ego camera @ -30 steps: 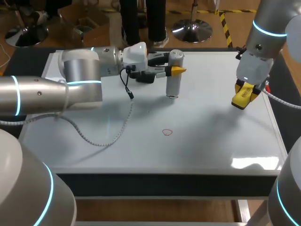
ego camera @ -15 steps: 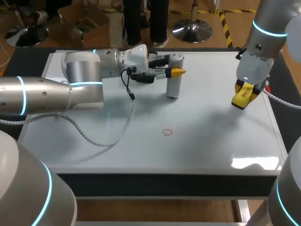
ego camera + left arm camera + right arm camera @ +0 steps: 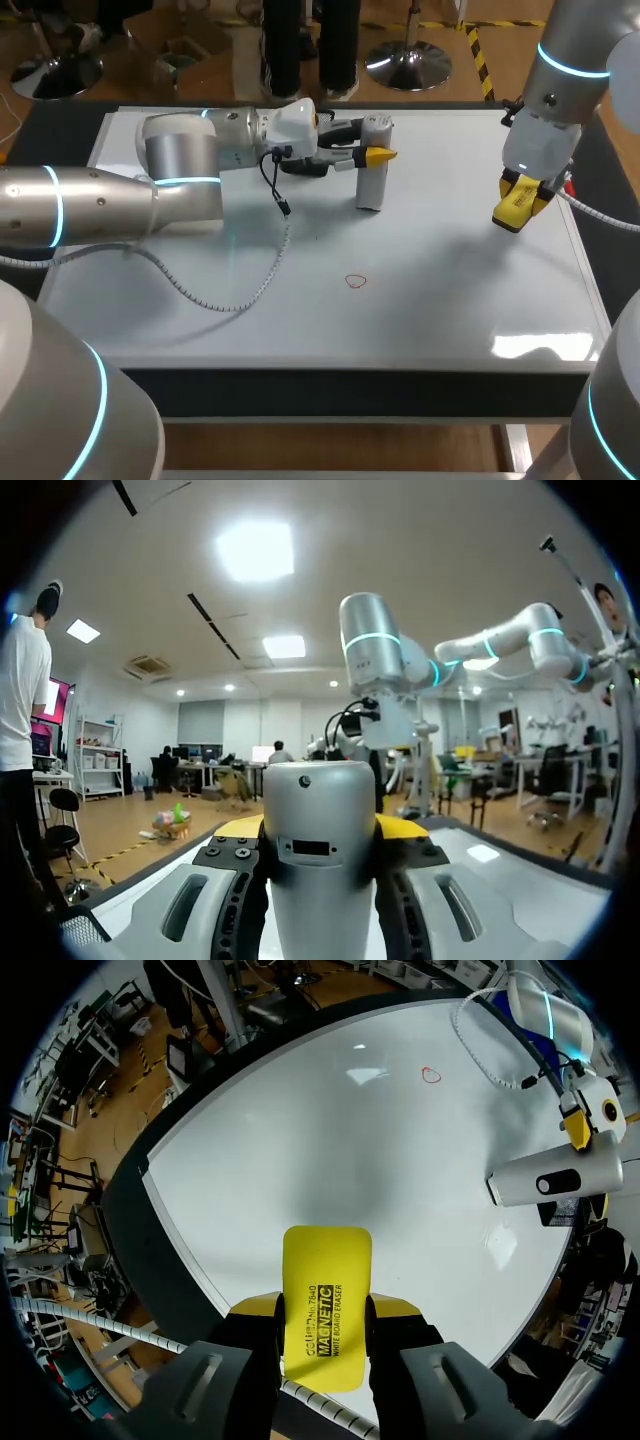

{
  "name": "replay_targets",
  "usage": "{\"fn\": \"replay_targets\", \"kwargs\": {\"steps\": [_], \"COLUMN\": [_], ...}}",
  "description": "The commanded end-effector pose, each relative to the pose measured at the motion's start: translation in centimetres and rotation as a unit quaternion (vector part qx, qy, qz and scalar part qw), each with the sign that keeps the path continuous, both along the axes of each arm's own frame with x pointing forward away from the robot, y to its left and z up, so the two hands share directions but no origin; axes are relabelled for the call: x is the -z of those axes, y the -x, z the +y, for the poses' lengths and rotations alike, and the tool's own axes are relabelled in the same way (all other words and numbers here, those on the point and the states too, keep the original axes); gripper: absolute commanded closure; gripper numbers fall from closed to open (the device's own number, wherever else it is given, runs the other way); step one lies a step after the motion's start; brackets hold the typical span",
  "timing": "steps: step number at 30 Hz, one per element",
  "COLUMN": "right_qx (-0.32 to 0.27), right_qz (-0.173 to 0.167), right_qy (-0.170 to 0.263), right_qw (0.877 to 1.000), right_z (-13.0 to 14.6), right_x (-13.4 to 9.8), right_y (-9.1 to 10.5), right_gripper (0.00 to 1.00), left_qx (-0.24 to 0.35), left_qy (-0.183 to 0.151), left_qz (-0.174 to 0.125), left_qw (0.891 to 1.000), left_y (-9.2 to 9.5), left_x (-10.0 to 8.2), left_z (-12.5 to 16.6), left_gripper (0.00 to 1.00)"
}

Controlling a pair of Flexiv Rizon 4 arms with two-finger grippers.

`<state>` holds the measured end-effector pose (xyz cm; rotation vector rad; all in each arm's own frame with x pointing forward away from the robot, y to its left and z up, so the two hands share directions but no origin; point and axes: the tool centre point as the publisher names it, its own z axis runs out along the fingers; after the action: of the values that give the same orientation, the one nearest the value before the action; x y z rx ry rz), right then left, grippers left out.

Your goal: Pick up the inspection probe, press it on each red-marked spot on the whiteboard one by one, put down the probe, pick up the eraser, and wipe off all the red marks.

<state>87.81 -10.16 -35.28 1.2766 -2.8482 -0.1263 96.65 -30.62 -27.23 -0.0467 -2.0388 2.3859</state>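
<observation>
The probe (image 3: 372,170), a silver cylinder, stands upright on the far middle of the whiteboard (image 3: 450,300). My left gripper (image 3: 372,140) comes in level from the left and is shut on it; in the left wrist view the probe (image 3: 320,850) fills the space between the yellow tips of that gripper (image 3: 320,830). My right gripper (image 3: 520,203) hangs above the board's right side, shut on the yellow eraser (image 3: 516,208), seen lengthwise as the eraser (image 3: 325,1300) in the right wrist view. A small red ring mark (image 3: 355,281) lies nearer the front, also visible as the red mark (image 3: 431,1074).
A pale coiled cable (image 3: 240,290) from my left arm droops onto the board's left half. The board's right edge (image 3: 590,290) is close under my right arm. The dark table rim (image 3: 350,385) runs along the front.
My left arm has shifted slightly to the right with the probe in its grip. The right arm and the eraser have not moved.
</observation>
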Motion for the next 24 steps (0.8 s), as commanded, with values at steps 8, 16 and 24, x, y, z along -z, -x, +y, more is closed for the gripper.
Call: {"fn": "replay_targets", "kwargs": {"steps": [8, 16, 24], "right_qx": [-0.001, -0.001, -0.001], "right_qz": [0.0, 0.0, 0.0], "right_qy": [0.002, 0.002, 0.002], "right_qw": [1.0, 1.0, 1.0], "right_z": [0.0, 0.0, 0.0], "right_x": [-0.1, -0.1, -0.1], "right_y": [-0.1, -0.1, -0.1], "right_gripper": [1.0, 1.0, 1.0], "left_qx": [-0.001, 0.001, 0.004], "left_qy": [-0.004, -0.011, -0.014], "left_qz": [0.0, -0.003, -0.006], "left_qw": [1.0, 1.0, 1.0], "left_y": [0.1, 0.6, 1.0], "left_x": [0.4, -0.7, -4.0], "left_z": [-0.3, -0.3, 0.1], "left_gripper": [1.0, 1.0, 1.0]}}
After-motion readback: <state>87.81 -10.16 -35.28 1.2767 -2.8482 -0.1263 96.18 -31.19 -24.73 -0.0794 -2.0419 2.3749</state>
